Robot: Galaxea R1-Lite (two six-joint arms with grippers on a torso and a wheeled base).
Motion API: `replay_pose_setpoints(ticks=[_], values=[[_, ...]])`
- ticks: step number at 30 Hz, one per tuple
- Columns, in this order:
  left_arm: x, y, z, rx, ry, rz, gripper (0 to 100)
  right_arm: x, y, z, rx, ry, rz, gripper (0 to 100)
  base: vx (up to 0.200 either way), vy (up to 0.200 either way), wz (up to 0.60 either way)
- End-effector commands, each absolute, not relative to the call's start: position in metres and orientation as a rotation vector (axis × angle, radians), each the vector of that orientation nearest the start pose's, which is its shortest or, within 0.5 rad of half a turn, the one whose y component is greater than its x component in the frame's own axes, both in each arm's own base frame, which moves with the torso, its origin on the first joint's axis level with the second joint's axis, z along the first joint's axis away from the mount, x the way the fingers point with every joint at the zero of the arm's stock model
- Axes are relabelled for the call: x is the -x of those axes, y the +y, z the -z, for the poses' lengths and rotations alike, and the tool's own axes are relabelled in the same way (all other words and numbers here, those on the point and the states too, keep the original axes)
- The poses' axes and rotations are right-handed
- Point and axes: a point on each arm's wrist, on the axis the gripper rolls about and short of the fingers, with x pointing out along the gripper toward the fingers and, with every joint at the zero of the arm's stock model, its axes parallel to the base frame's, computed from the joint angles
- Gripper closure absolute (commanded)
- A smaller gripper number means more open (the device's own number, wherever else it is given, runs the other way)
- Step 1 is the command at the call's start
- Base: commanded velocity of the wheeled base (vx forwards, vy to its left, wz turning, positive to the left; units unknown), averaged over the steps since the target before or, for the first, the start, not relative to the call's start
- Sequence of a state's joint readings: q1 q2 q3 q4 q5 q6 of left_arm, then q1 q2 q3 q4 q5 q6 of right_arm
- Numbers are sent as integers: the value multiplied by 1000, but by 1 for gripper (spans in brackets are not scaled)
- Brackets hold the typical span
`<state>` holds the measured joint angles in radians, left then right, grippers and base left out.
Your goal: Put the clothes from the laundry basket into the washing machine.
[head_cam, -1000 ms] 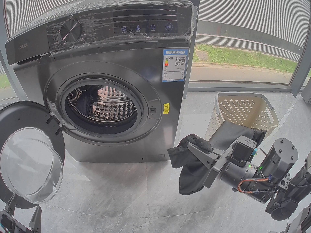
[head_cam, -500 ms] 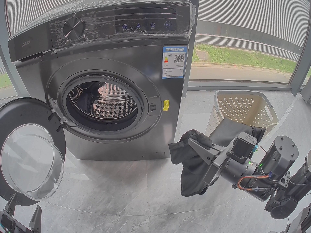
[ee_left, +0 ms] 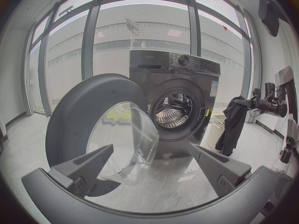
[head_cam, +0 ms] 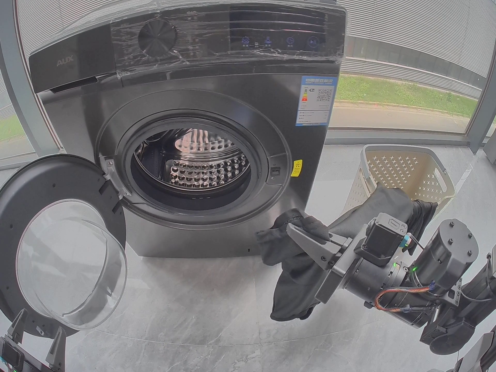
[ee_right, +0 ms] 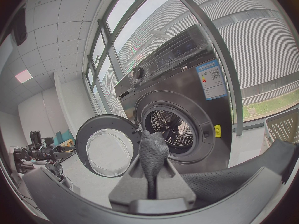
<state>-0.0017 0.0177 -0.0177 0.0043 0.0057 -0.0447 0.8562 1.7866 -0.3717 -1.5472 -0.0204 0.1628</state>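
1. The right jaws were clenched on a bunched fold of the dark garment [head_cam: 292, 280], which was held in the air in front of the washing machine [head_cam: 206, 94], near its lower right corner.
2. From the clamped fold the cloth hung down in a long drape toward the floor [head_cam: 206, 306]. Another part ran back along the right arm toward the laundry basket [head_cam: 408, 169]. It seemed to lie over the basket's near rim, though the arm hid where it ended.
3. The relation that counts is this: the drum opening [head_cam: 191, 169] lay to the robot's left of the right jaws, higher and farther forward. The hanging end of the garment sat well below the opening's lower lip.
4. Judged from that, the next move calls for a lift and a carry leftward. The drape must clear the lip before it goes in, and the trailing part may drag at the basket.
5. The door [head_cam: 57, 233] stood swung fully open on the left side, clear of the path to the drum.
6. The left jaws were spread and empty, low at the robot's left beside the open door. The right arm was the one nearer the garment, and it was carrying it.
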Motion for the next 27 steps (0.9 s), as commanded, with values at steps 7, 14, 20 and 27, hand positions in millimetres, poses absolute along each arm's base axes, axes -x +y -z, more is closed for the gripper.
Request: replay_pose_setpoints(ticks=[7,14,20,27], values=[[23,0,-75,44,3,-5,0,-176,208,-160,-257,-109,-862,100,0,0,0],[23,0,-75,44,3,-5,0,-185,203,-160,-253,-112,-823,100,0,0,0],[23,0,-75,14,0,2,0,-189,200,-157,-246,-105,-805,100,0,0,0],[23,0,-75,14,0,2,0,-196,201,-146,-229,-69,-783,100,0,0,0]])
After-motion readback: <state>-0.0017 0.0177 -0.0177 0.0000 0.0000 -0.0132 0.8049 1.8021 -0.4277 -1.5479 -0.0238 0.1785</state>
